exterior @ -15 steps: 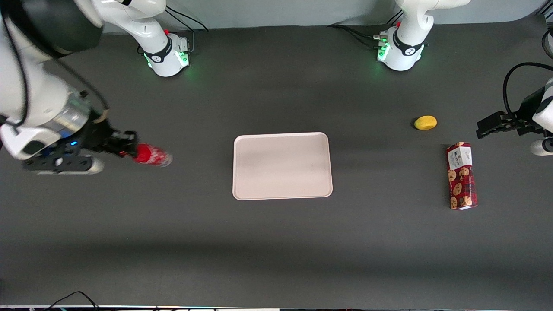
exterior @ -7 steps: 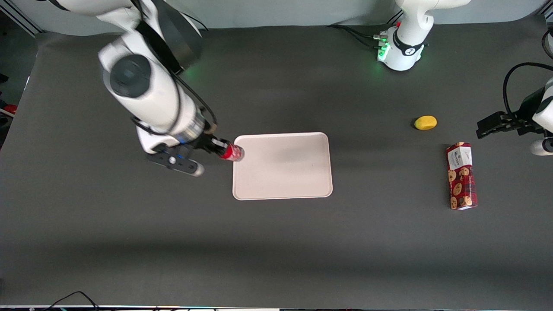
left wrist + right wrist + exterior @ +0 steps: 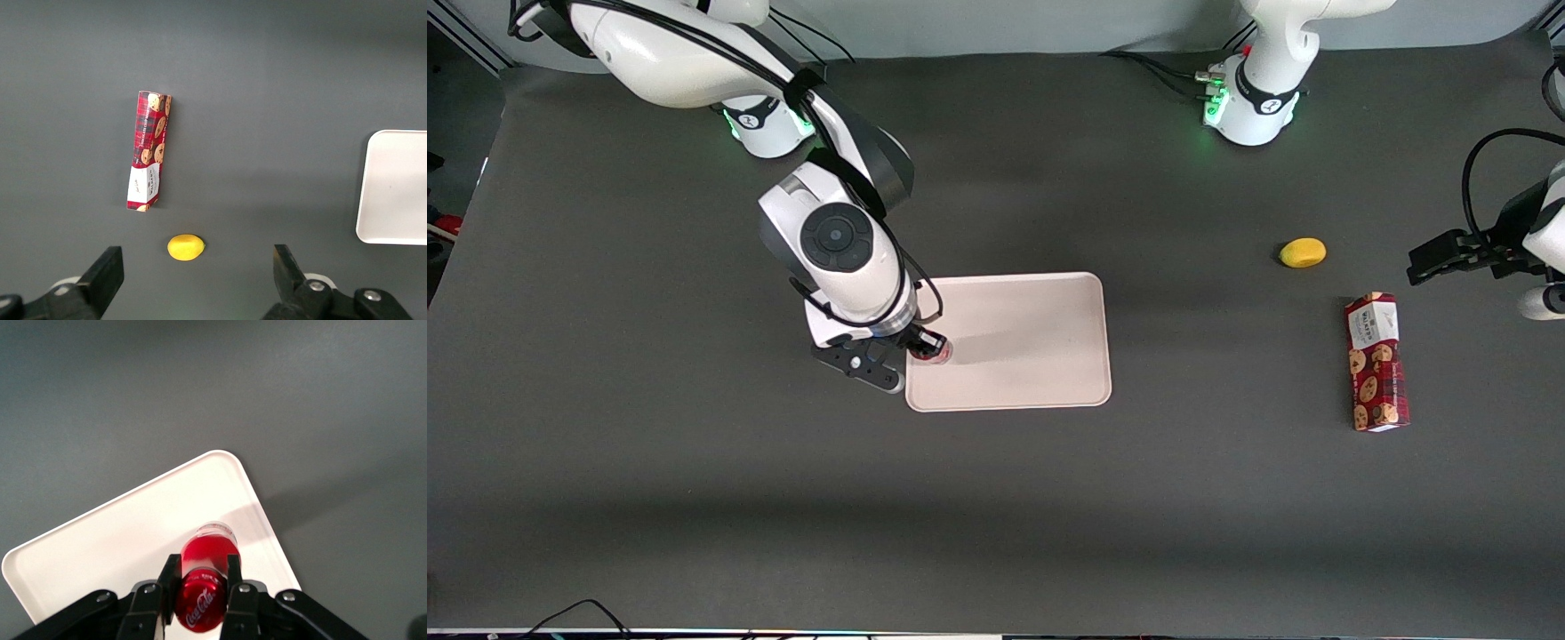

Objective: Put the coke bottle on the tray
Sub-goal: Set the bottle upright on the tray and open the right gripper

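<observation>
The coke bottle (image 3: 203, 577), red with white lettering on its cap and a clear base, stands upright between the fingers of my gripper (image 3: 200, 577), which is shut on it. In the front view the gripper (image 3: 927, 348) holds the bottle (image 3: 934, 353) over the tray's end nearest the working arm; whether its base touches the tray I cannot tell. The tray (image 3: 1023, 342) is a flat pale pinkish-white rectangle with rounded corners at the table's middle. The wrist view shows the bottle's base close to one short edge of the tray (image 3: 120, 533).
A red cookie box (image 3: 1376, 362) lies toward the parked arm's end of the table, with a yellow lemon-like fruit (image 3: 1303, 252) beside it, farther from the front camera. The left wrist view also shows the box (image 3: 148, 151) and the fruit (image 3: 185, 247).
My gripper has carried the coke bottle from the working arm's end of the table across to the tray, and the bottle has turned from tilted to upright.
</observation>
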Robot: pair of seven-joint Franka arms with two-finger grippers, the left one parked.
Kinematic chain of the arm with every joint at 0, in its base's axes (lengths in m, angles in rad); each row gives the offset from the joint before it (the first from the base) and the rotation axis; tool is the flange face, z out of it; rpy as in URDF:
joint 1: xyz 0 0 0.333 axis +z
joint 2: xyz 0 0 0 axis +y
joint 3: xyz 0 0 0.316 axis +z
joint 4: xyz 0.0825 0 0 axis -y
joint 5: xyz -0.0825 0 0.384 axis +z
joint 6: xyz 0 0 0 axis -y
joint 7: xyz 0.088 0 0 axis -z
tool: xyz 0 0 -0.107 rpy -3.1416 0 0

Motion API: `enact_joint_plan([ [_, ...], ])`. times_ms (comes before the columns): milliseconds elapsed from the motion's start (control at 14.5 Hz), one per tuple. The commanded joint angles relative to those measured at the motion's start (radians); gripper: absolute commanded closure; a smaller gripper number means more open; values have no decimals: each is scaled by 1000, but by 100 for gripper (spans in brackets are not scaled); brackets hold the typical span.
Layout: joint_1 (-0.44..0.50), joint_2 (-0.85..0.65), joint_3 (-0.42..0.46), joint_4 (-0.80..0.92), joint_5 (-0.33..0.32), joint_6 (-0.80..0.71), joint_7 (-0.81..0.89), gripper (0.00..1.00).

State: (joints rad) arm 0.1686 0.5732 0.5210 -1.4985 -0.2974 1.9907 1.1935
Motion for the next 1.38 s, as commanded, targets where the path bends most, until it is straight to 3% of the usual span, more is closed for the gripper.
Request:
enact_joint_plan([
  [0, -6, -15, 14, -67, -57, 69, 73, 100],
  [206, 0, -12, 14, -92, -84, 76, 109, 100],
  [275, 0, -12, 14, -92, -91, 76, 122, 58],
  [344, 0, -12, 14, -92, -100, 76, 127, 1],
  [619, -3, -47, 22, -71, -97, 60, 118, 0],
  [894, -17, -151, 34, 76, -83, -204, 5, 0],
  [1169, -87, -295, 21, 185, 21, -458, -278, 0],
  [1238, -102, -338, -14, 185, 35, -516, -364, 0],
  [1307, -106, -384, -75, 187, 90, -570, -452, 0],
])
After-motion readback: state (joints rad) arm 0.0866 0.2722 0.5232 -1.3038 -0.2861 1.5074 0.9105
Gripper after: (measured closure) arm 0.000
